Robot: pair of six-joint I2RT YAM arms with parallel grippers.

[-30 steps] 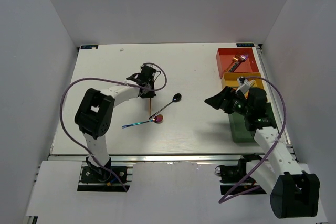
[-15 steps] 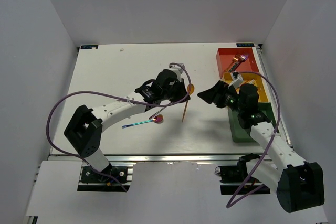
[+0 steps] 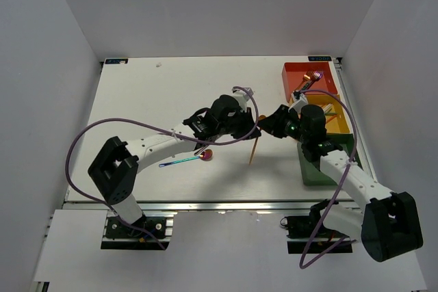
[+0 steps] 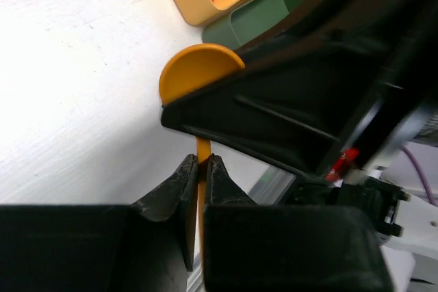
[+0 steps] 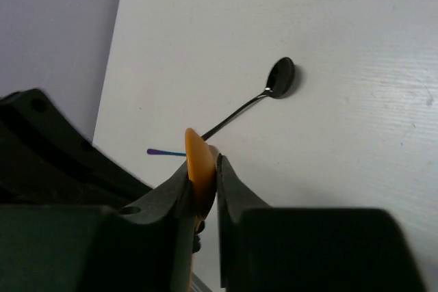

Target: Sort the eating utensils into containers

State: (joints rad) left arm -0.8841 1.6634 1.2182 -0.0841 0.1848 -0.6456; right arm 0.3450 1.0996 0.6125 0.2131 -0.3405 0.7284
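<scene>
An orange spoon (image 3: 253, 152) hangs above the middle of the table with its handle pointing down. My left gripper (image 3: 251, 130) is shut on the handle (image 4: 202, 152), just below the bowl (image 4: 195, 73). My right gripper (image 3: 264, 126) faces it from the right and is shut on the same spoon's bowl (image 5: 198, 158). A black spoon (image 5: 274, 83) lies on the table beyond. An iridescent spoon with a blue-teal handle (image 3: 179, 163) and a red-purple bowl lies left of centre. The red-orange tray (image 3: 301, 72), yellow tray (image 3: 337, 110) and dark green tray (image 3: 321, 169) line the right edge.
The red-orange tray holds a couple of utensils (image 3: 308, 83), and the yellow tray also has some inside. Purple cables loop from both arms over the table. White walls close in the left, right and far sides.
My left arm carried the orange spoon from the left of the table to the middle. My right gripper came left from the trays and shut on the spoon's bowl.
</scene>
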